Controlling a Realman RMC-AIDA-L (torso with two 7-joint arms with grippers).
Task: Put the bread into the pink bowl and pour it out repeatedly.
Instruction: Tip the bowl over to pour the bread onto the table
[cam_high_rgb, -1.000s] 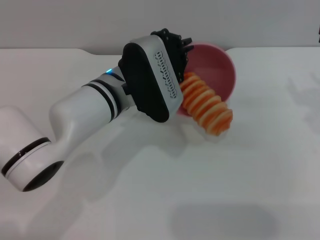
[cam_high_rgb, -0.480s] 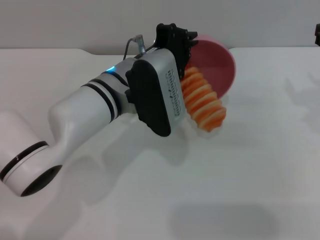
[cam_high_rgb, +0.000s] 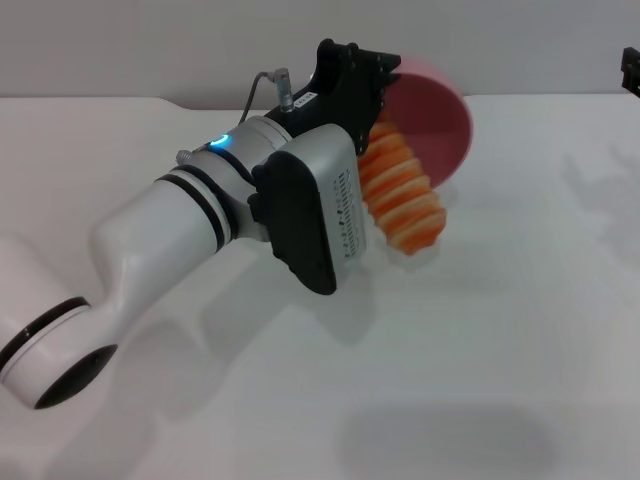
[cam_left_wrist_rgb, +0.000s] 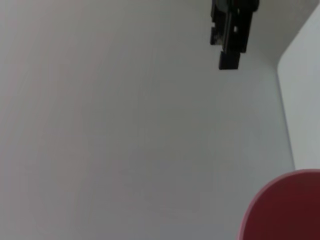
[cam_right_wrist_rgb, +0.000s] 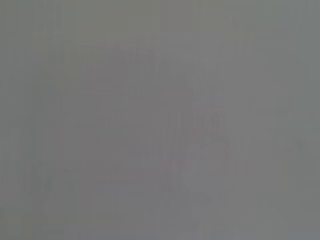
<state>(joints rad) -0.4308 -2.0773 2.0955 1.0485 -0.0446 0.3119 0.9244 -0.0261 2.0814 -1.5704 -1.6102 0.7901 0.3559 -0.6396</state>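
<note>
While the left gripper (cam_high_rgb: 372, 72) tipped the bowl (cam_high_rgb: 435, 120) steeper than a second before, the bread (cam_high_rgb: 402, 190) slid a little further down out of its mouth, its lower end now hanging above the table (cam_high_rgb: 500, 330) with the upper end still inside. The pour looked nearly complete. The gripper was clamped on the bowl's rim. The right gripper (cam_high_rgb: 632, 70) barely showed at the far right; its fingers could not be judged.

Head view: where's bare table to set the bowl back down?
Bare table lies to the right of the bread and in front of it. Crowded: far centre, where the left gripper tips the pink bowl with the bread hanging out.
</note>
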